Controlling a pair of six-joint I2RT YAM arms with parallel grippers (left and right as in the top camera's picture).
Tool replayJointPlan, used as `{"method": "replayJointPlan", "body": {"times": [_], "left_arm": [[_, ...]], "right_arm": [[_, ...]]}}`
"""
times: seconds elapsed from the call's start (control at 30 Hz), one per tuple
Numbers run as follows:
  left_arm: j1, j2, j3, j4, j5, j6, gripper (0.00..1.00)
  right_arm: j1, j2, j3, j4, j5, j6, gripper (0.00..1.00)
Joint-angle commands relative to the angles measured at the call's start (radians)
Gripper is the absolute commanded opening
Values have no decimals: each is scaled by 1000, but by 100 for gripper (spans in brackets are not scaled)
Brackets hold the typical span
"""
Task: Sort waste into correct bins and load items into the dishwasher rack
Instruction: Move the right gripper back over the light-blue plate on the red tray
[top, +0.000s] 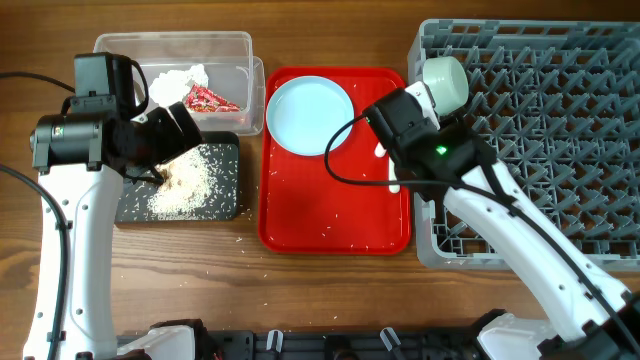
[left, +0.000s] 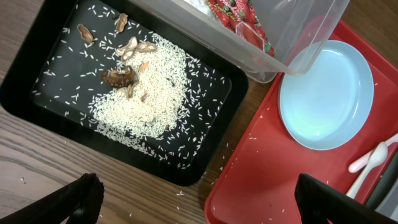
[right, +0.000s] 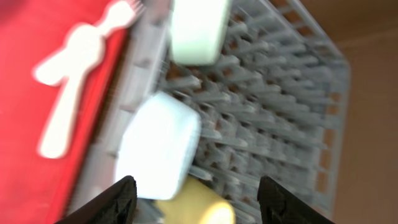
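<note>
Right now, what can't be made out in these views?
Left wrist: the fork runs off the right edge.
Overhead: the right arm covers most of the fork and the rack's left side.
Right wrist: motion blur smears the bowls; the yellow cup is cut by the bottom edge.

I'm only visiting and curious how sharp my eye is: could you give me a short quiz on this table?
1. True or false: the fork lies on the red tray.
2. Where is most of the rice? A) grey rack B) black tub C) blue plate
3. Fill in: in the clear tub, the red wrapper lies beside crumpled white ____.
Key: 1 true; 2 B; 3 tissue.
</note>
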Motion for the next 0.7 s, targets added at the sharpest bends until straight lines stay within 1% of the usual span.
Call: {"method": "replayJointPlan", "body": {"times": [0.0, 0.17, 0.23, 0.3, 0.37, 0.43, 0.67], "left_arm": [[5, -3, 5, 3, 8, 8, 100], [5, -3, 5, 3, 8, 8, 100], [5, -3, 5, 3, 8, 8, 100], [5, -3, 5, 3, 8, 8, 100], [5, -3, 5, 3, 8, 8, 100], [5, -3, 5, 3, 8, 8, 100], [5, -3, 5, 3, 8, 8, 100]], "right_arm": [[2, -25, 6, 38, -274, 11, 69], [2, -24, 6, 97, -508, 12, 71], [2, -24, 6, 130, -615, 12, 76], [2, -24, 6, 161, -737, 11, 76], [2, -23, 5, 195, -792, 13, 73], [2, -18, 5, 205, -791, 13, 71], [2, 32, 4, 197, -685, 208, 62]]}}
